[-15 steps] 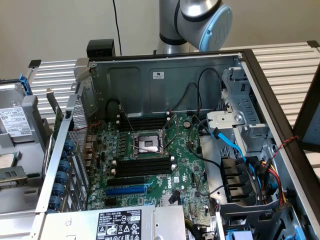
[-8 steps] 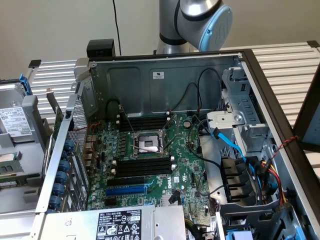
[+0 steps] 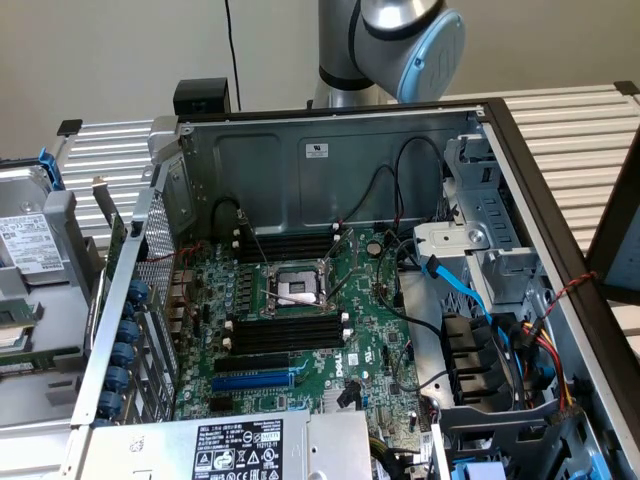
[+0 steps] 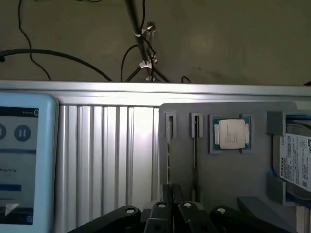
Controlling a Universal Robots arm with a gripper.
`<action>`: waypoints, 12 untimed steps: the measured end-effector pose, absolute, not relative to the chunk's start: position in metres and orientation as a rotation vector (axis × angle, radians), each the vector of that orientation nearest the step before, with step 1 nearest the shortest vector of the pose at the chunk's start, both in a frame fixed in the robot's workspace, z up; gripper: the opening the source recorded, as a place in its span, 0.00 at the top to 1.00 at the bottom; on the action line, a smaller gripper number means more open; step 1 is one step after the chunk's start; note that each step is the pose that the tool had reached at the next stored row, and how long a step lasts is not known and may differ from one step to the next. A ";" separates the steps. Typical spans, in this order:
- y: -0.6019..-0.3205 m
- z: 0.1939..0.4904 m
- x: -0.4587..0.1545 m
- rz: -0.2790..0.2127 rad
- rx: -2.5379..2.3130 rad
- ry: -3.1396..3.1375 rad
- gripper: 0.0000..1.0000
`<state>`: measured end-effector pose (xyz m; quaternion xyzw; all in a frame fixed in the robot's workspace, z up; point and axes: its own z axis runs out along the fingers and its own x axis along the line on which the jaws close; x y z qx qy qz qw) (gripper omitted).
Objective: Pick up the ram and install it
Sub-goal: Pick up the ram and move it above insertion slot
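Over a ribbed metal table [image 4: 107, 155] the gripper [image 4: 172, 193] hangs at the edge of a grey tray [image 4: 223, 174]; whether its jaws are parted or clenched I cannot tell. Straight ahead of them the ram [image 4: 168, 143] stands edge-on in its slot, so this looks like the reach to pick up, calling for jaws squared across that thin edge. Its label and chips are hidden.

The ram [image 4: 168, 145] stood on its long edge in a narrow slot of the grey holder [image 4: 228, 174], the slot nearest that holder's edge. Seen edge-on, it showed as a thin greenish strip; its label and chips could not be made out.
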<state>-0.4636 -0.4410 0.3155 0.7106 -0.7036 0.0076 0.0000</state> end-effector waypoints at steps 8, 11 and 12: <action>-0.441 0.339 -0.464 0.031 2.229 -2.207 0.88; -0.441 0.348 -0.464 0.032 2.229 -2.207 0.88; -0.441 0.351 -0.464 0.033 2.228 -2.206 0.88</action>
